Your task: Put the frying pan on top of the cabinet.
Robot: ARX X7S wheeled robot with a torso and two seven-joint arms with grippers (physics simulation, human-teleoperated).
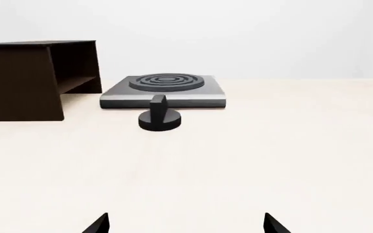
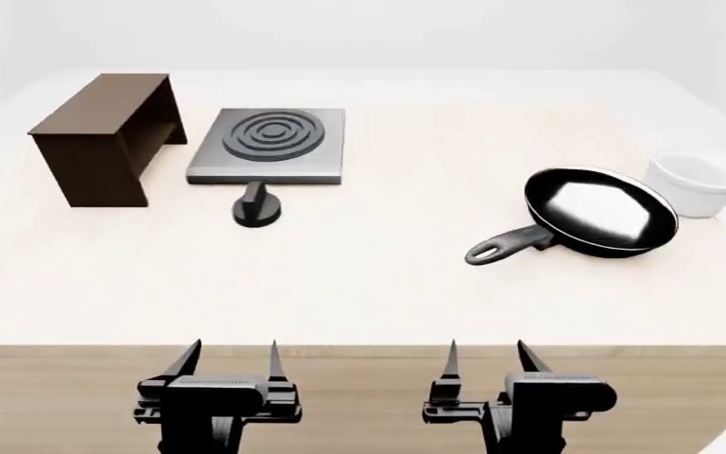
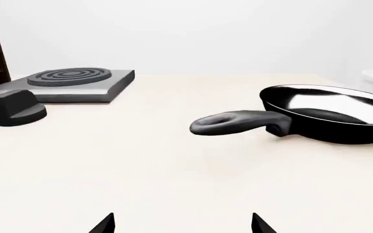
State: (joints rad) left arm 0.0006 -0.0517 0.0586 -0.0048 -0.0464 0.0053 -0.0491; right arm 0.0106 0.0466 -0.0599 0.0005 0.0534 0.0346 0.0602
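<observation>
Nearest the robot, both grippers are seen at the near edge of the table (image 2: 376,284), over its wooden front. The left gripper (image 2: 228,359) is held with its two fingers apart and nothing between them; the right gripper (image 2: 486,357) is likewise spread and empty. In the wrist views only the dark fingertips are seen, the left gripper's (image 1: 102,224) and the right gripper's (image 3: 105,224), each pair set wide over bare tabletop.

Farther out, on the right side of the table, the frying pan (image 2: 600,212) is found lying flat, its glossy inside turned up and its long handle (image 2: 505,245) pointed toward the near left. It is well apart from both grippers. A small white bowl (image 2: 692,183) is placed just beside the pan, on its far right.

On the left side, a small black knob (image 2: 257,205) is set on the table just in front of a grey stove plate (image 2: 268,145) with raised rings. Farthest left, the cabinet (image 2: 106,137) is seen standing upright beside the stove plate, its open side and inner shelf turned toward that plate, its flat top bare. The pan and the cabinet are well apart, on opposite sides of the table.
</observation>
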